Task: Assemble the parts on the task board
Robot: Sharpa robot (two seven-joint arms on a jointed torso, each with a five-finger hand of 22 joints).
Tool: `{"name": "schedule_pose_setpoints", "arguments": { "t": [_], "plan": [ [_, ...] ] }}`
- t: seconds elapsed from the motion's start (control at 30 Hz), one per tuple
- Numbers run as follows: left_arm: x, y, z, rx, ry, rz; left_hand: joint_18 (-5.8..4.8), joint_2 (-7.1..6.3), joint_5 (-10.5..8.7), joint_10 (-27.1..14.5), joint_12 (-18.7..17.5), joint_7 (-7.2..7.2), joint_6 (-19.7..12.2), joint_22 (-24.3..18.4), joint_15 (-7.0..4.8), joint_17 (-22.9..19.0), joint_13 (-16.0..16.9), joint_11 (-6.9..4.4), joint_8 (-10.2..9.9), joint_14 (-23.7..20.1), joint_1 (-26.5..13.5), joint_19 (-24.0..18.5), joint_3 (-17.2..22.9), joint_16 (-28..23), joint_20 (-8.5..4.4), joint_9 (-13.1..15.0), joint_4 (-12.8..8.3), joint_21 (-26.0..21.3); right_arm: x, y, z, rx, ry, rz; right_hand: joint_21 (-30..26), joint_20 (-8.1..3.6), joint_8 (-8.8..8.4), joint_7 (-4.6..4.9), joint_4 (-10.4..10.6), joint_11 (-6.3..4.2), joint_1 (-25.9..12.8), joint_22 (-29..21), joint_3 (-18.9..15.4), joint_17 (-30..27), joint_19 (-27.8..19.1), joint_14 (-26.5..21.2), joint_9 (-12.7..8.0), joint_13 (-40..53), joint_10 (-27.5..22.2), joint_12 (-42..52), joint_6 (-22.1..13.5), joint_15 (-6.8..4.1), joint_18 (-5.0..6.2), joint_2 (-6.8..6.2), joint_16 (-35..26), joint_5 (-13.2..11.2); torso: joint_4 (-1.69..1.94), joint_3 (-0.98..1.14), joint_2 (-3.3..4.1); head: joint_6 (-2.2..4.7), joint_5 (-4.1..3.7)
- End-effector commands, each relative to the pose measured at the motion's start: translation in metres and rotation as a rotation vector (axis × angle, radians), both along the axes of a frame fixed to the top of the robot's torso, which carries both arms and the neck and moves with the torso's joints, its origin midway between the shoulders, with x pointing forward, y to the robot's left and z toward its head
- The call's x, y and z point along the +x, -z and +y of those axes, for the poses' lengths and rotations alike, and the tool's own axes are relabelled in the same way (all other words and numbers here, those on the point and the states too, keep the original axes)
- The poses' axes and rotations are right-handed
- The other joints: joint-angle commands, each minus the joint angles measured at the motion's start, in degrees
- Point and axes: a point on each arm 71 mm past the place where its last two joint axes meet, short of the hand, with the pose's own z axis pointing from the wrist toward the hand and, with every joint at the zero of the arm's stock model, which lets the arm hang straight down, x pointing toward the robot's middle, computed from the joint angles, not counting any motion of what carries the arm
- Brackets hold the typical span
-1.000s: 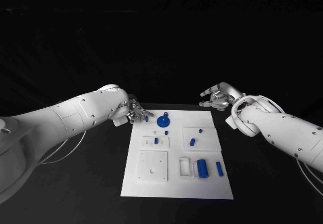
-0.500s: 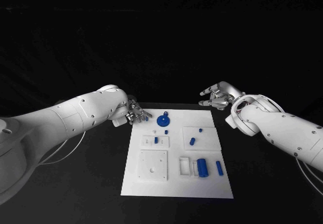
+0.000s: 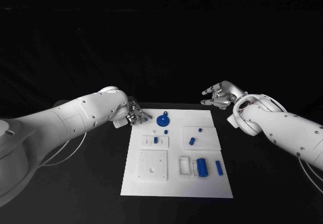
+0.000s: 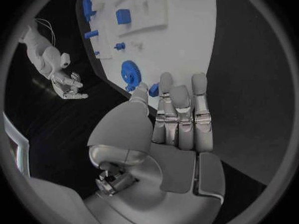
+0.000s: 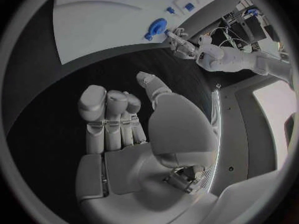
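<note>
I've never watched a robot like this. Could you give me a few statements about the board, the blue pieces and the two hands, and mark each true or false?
1. The left hand is at the task board's far left corner. True.
2. The right hand holds the blue gear. False: it holds nothing, fingers apart, off the board.
3. The gear lies on the board. True.
4. The blue cylinder lies on the black table. False: it is on the board.
</note>
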Motion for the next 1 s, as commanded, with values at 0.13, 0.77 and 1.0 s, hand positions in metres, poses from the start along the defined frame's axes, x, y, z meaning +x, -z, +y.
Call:
{"name": "schedule_pose_setpoints", "arguments": {
  "t": [0.13,0.77,1.0],
  "plan": [
    [-0.0004,0.0002,-0.0046,-0.031,0.004,0.001,-0.41,0.78,0.17,2.2,0.1,-0.26,-0.1,1.0,-0.10,0.0,0.0,0.07,-0.1,-0.3,0.1,-0.2,-0.2,0.2,-0.06,0.1,-0.4,0.3,-0.0003,-0.0007,-0.0010,-0.001,0.000,-0.009,0.0,0.00,-0.07,0.16,0.1,-0.14,-0.5,6.0,0.3,0.0,2.5,-0.1,0.1,0.0,-0.1,0.0,0.4,0.03,0.79,-0.14,-0.1,-0.1,0.07,0.00,0.02,0.02,-0.19],
    [0.0007,0.0004,-0.0027,0.001,-0.051,0.008,-0.35,-0.30,0.05,2.2,0.2,-0.12,-0.2,1.1,-0.06,0.0,0.0,0.05,-0.4,-0.2,-0.6,-0.2,-1.0,0.4,-0.03,-0.2,0.2,0.4,-0.0006,0.0003,0.0010,-0.005,-0.005,0.009,0.0,-0.04,-0.07,0.15,0.4,-0.15,-0.9,6.0,0.3,0.1,2.6,0.0,0.1,0.1,0.0,0.1,0.4,0.00,0.80,-0.14,-0.1,-0.5,0.12,-0.06,0.04,0.23,-0.57],
    [0.0007,0.0002,-0.0036,0.012,-0.059,0.007,-0.33,-1.54,-0.33,2.2,0.5,-0.07,-0.1,1.1,-0.06,0.1,0.2,0.04,-0.5,-0.2,-1.3,-0.2,-0.4,0.6,-0.02,-0.3,1.3,0.7,-0.0006,0.0008,0.0022,-0.002,-0.008,0.016,-0.2,-0.05,-0.08,0.14,0.6,-0.15,-0.9,6.0,0.0,0.0,2.6,0.1,0.1,0.1,0.1,0.1,0.3,-0.01,0.81,-0.15,-0.1,-0.6,0.07,0.00,0.07,0.20,-0.39]
  ]
}}
